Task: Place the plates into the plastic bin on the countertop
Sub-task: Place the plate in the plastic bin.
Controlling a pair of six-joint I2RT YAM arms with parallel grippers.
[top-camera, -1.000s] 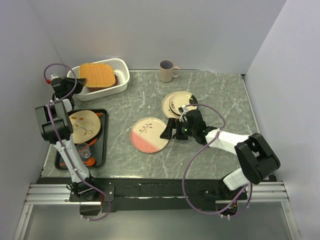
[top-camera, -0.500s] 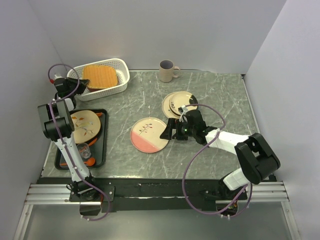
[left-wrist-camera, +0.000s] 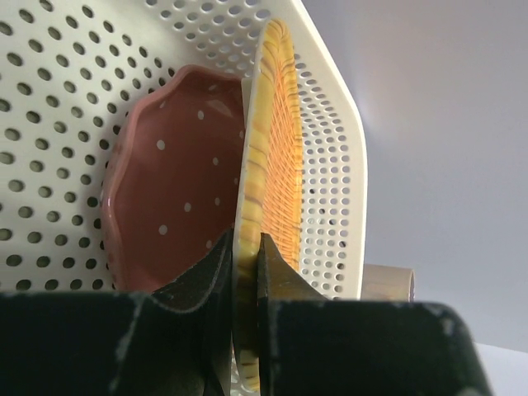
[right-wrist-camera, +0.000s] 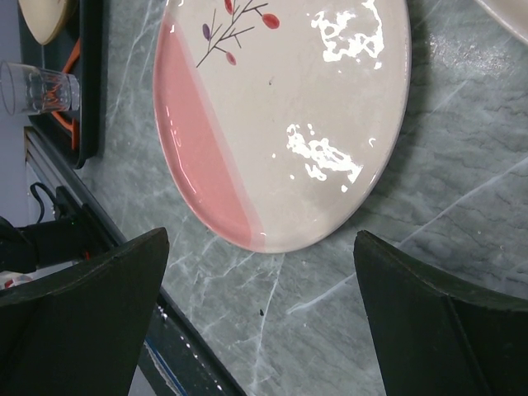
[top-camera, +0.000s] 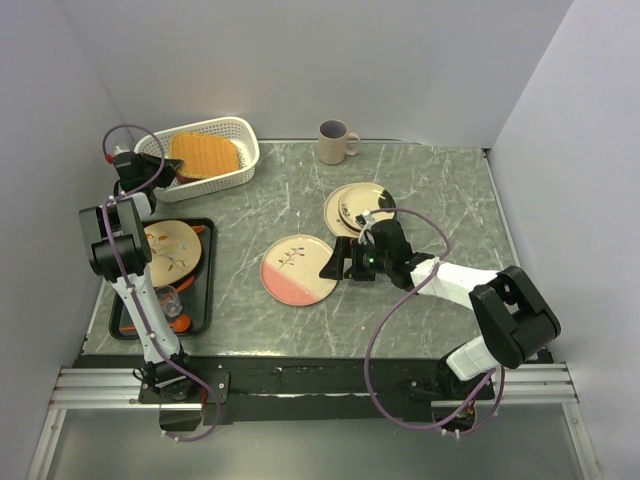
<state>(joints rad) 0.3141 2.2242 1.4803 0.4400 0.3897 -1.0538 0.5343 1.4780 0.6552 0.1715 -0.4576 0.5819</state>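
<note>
My left gripper (top-camera: 163, 176) (left-wrist-camera: 244, 257) is shut on the rim of the tan-orange plate (top-camera: 205, 155) (left-wrist-camera: 272, 165), holding it tilted inside the white perforated bin (top-camera: 240, 150) (left-wrist-camera: 330, 115). The pink dotted plate (left-wrist-camera: 177, 173) lies in the bin under it. My right gripper (top-camera: 338, 266) (right-wrist-camera: 264, 280) is open and empty, just right of the half-pink twig plate (top-camera: 298, 270) (right-wrist-camera: 280, 124) on the countertop (top-camera: 440, 200). Two stacked cream plates (top-camera: 357, 207) lie behind the right gripper. Another cream plate (top-camera: 168, 250) lies on the black tray.
A beige mug (top-camera: 334, 141) stands at the back centre. The black tray (top-camera: 205, 290) at the left holds a clear glass (top-camera: 167, 299) and orange items. Grey walls close in on the left, back and right.
My left gripper has lowered the tan-orange plate further into the bin, moving slightly right and back. The right arm has not moved.
</note>
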